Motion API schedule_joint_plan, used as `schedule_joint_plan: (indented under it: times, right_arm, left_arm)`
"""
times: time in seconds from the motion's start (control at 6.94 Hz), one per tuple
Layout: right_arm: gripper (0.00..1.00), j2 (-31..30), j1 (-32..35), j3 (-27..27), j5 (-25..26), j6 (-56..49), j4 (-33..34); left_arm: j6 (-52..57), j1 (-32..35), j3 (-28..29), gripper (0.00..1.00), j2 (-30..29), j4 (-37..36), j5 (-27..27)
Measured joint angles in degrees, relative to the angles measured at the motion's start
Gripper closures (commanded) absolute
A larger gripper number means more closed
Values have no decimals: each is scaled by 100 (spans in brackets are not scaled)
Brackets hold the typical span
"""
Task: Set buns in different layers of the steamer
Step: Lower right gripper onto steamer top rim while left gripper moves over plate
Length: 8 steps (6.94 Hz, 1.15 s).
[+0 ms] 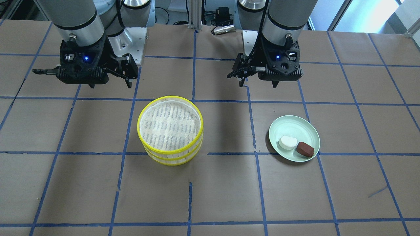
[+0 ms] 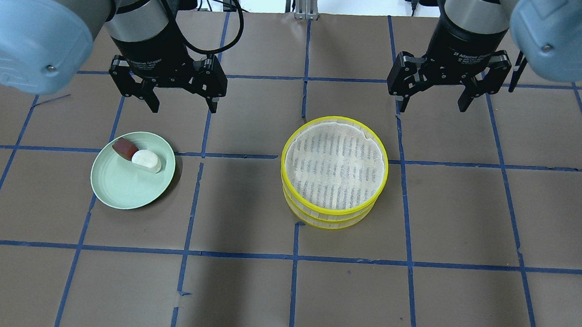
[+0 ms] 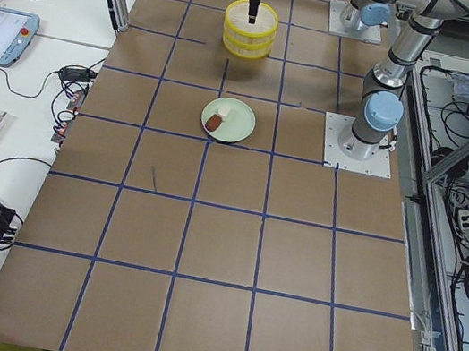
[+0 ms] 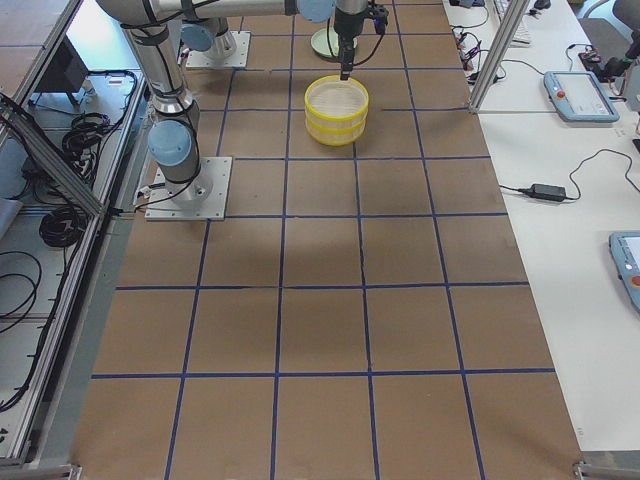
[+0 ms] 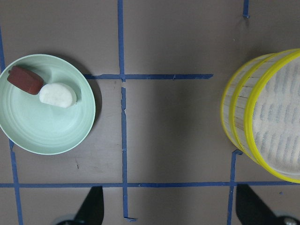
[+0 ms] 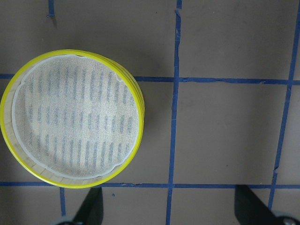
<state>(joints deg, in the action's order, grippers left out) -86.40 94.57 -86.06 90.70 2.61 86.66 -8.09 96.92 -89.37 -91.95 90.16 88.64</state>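
— White bun (image 2: 146,160) and brown bun (image 2: 125,148): where are they?

— Both on the plate (image 2: 112,191), touching each other, close to its rim on the side away from the robot's base. Neither tray holds anything.

— And the trays?

— Stacked. The top tray (image 2: 283,158) sits square on the lower tray (image 2: 325,221), well apart from the plate.

— The grippers?

— The left gripper (image 2: 183,107) hangs above the table near the plate, jaws spread and empty. The right gripper (image 2: 433,108) hangs near the stack, also spread and empty.

— So nothing has begun.

— I'd say so. The first pick is the step in hand. The left gripper is the nearer one for a bun.

— What does that call for?

— Coming down over one bun with the jaws astride it. The tight part is where the buns touch, since a finger has little room there. The plate's raised rim crowds the brown bun too.

— And the lower tray?

— It's covered, so I think the top tray must come off at some point. The right gripper looks placed for that.

— Room to move?

— Bare table lies between plate and stack, and on the stack's other sides.
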Motion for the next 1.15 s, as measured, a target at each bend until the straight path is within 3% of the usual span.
schedule_joint_plan:
  times: [0.43, 0.72, 1.15]
  right_arm:
    - [0, 7, 8, -28, -8, 3, 2]
    - [0, 84, 28, -181, -16, 3, 124]
    - [0, 434, 35, -1122, -28, 3, 1535]
  left_arm:
    - [7, -36, -52, 0, -14, -36, 40]
    - [86, -460, -257, 0, -132, -134, 62]
    - [808, -1362, -833, 2, -503, -887, 109]
